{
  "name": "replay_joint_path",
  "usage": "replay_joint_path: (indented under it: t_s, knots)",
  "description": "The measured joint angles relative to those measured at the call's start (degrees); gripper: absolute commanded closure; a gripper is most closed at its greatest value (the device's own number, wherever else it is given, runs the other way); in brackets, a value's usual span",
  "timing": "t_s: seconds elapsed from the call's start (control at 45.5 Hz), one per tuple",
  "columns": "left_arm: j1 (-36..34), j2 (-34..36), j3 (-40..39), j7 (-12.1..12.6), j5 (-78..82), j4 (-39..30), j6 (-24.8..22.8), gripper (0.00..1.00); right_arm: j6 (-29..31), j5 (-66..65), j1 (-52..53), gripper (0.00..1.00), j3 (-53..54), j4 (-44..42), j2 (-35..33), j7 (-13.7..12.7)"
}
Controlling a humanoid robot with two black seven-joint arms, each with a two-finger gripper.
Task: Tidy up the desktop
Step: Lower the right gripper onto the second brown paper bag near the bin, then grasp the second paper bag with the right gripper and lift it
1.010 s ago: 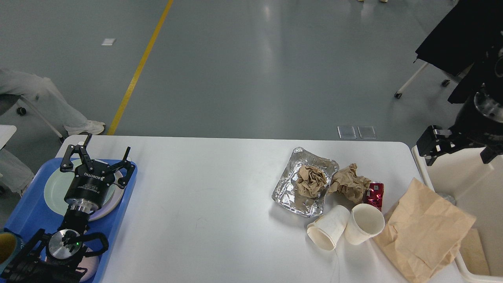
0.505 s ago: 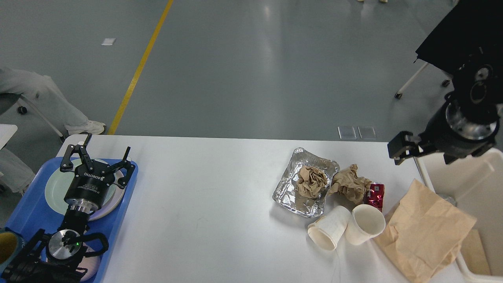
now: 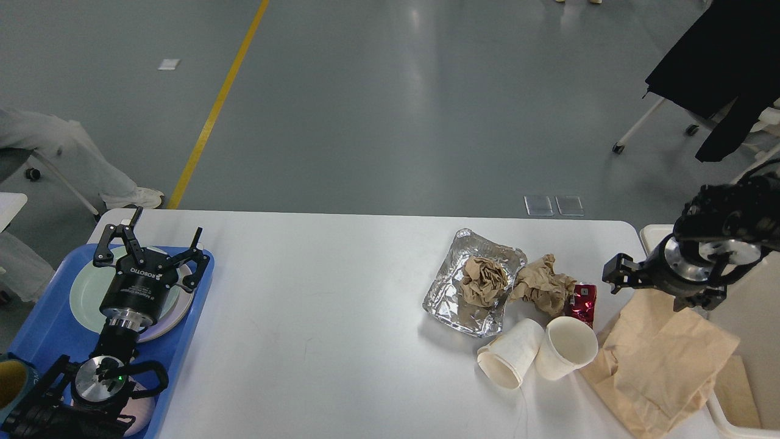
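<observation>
The white desktop (image 3: 323, 317) carries a pile of litter on its right side. A foil tray (image 3: 454, 299) holds a crumpled brown paper ball (image 3: 481, 277), and a second crumpled paper (image 3: 542, 283) lies beside it. A red packet (image 3: 582, 303), a tipped paper cup (image 3: 509, 353), a second cup (image 3: 567, 347) and a flat brown paper bag (image 3: 661, 356) lie close by. My right gripper (image 3: 620, 272) is still coming down, well above the bag's far corner, dark and end-on. My left gripper (image 3: 152, 241) stands open and empty over the plates.
A blue tray (image 3: 42, 317) at the left edge holds stacked plates (image 3: 82, 292). A cream bin (image 3: 752, 317) stands off the table's right end. A seated person's legs (image 3: 67, 158) are at the far left, and a wheeled stand with black cloth (image 3: 713, 61) at the far right.
My right arm swung left from over the bin, then dropped down toward the bag's far corner. The left arm and the litter have not moved.
</observation>
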Motion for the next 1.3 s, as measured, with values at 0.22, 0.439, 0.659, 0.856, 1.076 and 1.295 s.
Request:
replay_joint_path:
  t_s: [0.22, 0.439, 0.659, 0.856, 1.076, 1.295]
  knots:
    - [0.0, 0.0, 0.0, 0.0, 0.0, 0.0, -0.01, 0.04, -0.66, 1.1, -10.38, 0.0, 2.16, -8.68, 1.18, -0.02]
    - [0.0, 0.0, 0.0, 0.0, 0.0, 0.0, -0.01, 0.04, -0.89, 2.13, -16.08, 0.0, 6.49, -12.61, 2.26, -0.02]
    - [0.0, 0.0, 0.0, 0.0, 0.0, 0.02, -0.01, 0.04, -0.79, 2.94, -16.0, 0.0, 7.84, -12.49, 2.35, -0.01]
    - [0.0, 0.0, 0.0, 0.0, 0.0, 0.03, 0.0, 0.04, -0.19, 3.55, -15.44, 0.0, 7.74, -12.27, 2.26, 0.0]
    - [0.0, 0.0, 0.0, 0.0, 0.0, 0.03, 0.0, 0.04, -1.93, 3.37, -18.83, 0.0, 7.48, -13.5, 3.59, -0.01]
    - [0.0, 0.0, 0.0, 0.0, 0.0, 0.03, 0.01, 0.04, -4.56, 3.61, -21.79, 0.09, 7.65, -16.88, 5.37, -0.01]
